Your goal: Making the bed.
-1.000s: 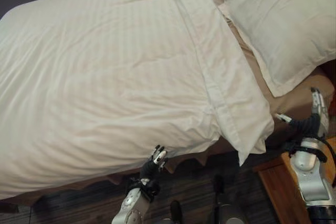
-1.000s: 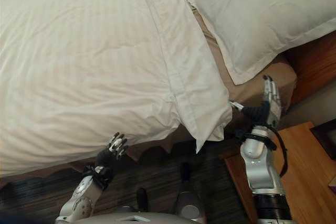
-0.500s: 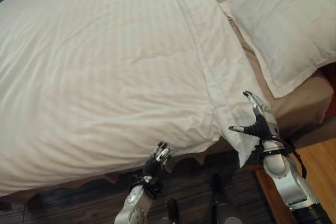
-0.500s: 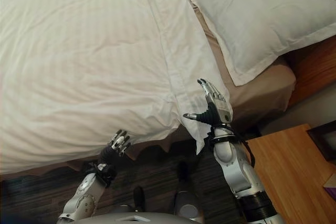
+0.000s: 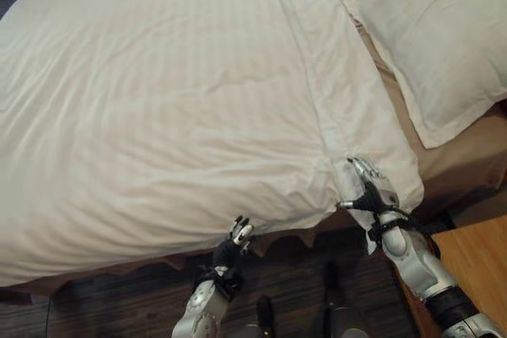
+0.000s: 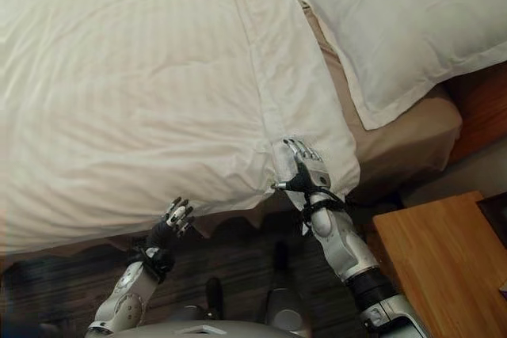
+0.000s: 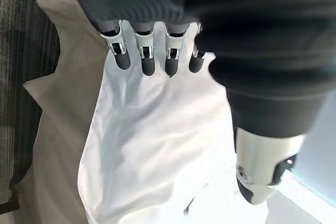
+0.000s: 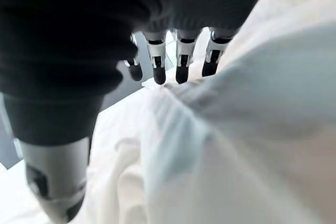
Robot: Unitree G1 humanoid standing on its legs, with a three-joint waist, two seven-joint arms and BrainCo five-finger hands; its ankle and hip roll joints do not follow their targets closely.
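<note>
white duvet (image 5: 174, 100), faint woven stripes | plain white pillow (image 5: 444, 29) | tan-beige sheet (image 6: 412, 128) underneath, same tan on the scalloped skirt (image 5: 277, 239) | dark grey streaky floor (image 6: 238, 267) | warm orange-brown wood nightstand (image 6: 428, 251) | silver hands, dark tips: left hand (image 5: 238, 239), right hand (image 6: 305, 172)

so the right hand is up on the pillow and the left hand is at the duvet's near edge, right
Not quite. The right hand is on the folded-back corner of the duvet, fingers straight, not on the pillow, which lies apart from it further up the bed. The right eye view shows this. The left hand is at the duvet's near edge, as you said.
</note>
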